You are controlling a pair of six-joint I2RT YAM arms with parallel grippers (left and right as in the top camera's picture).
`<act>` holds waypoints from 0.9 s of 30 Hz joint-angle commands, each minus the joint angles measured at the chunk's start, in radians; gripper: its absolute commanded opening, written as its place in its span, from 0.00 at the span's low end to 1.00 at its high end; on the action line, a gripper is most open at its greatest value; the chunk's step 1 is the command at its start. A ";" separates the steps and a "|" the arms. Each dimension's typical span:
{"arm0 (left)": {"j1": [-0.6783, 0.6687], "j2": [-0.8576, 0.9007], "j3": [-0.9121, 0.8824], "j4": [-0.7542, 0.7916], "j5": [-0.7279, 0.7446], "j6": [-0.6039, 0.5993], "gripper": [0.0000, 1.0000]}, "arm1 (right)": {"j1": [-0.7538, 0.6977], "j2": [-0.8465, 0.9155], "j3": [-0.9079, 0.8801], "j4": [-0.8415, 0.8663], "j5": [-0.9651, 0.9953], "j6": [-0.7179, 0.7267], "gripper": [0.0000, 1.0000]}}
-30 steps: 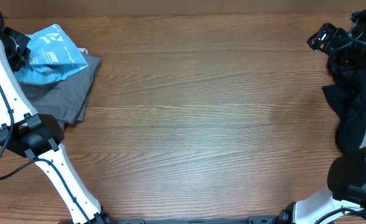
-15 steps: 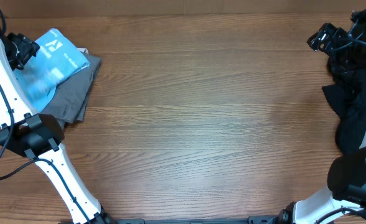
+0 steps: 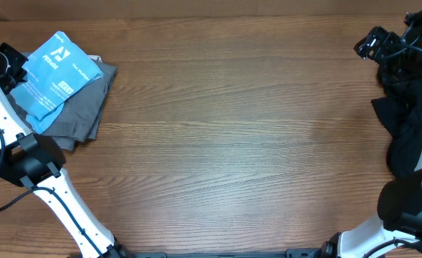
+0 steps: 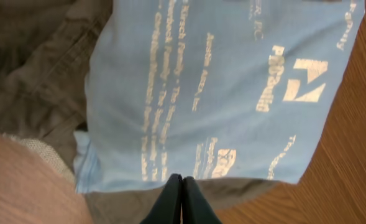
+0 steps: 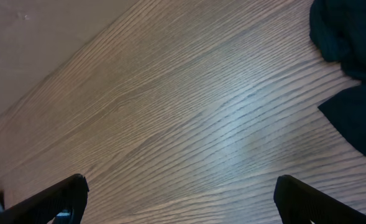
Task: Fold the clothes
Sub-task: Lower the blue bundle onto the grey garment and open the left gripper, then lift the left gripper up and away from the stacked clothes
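left pincer (image 4: 183,190) fully closed, tips pressed together, nothing between them. in the wrist view the tips line up with the edge of the light blue t-shirt (image 3: 56,72); can't tell if they touch it. the shirt is folded into a compact packet at the far-left corner of the worktop (image 3: 232,143), white lettering up. it lies on a grey garment (image 3: 82,115) that sticks out to its right and near side. right pincer (image 5: 181,186) spread wide, empty, over bare wood at far right. dark clothing (image 3: 408,122) piled along the right edge.

Open table (image 3: 239,136) beside grey pile (image 3: 82,115)
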 commanded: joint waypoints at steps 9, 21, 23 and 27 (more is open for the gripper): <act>0.014 -0.039 -0.300 0.231 -0.192 -0.013 0.04 | 0.002 -0.002 0.000 0.005 0.006 0.001 1.00; 0.003 -0.126 -0.227 0.276 -0.031 0.012 0.04 | 0.002 -0.002 0.000 0.005 0.006 0.001 1.00; -0.012 -0.189 -0.164 0.259 0.042 0.011 0.04 | 0.002 -0.002 0.000 0.005 0.006 0.001 1.00; -0.073 -0.344 -0.100 0.208 0.097 0.011 0.04 | 0.002 -0.002 0.000 0.005 0.006 0.001 1.00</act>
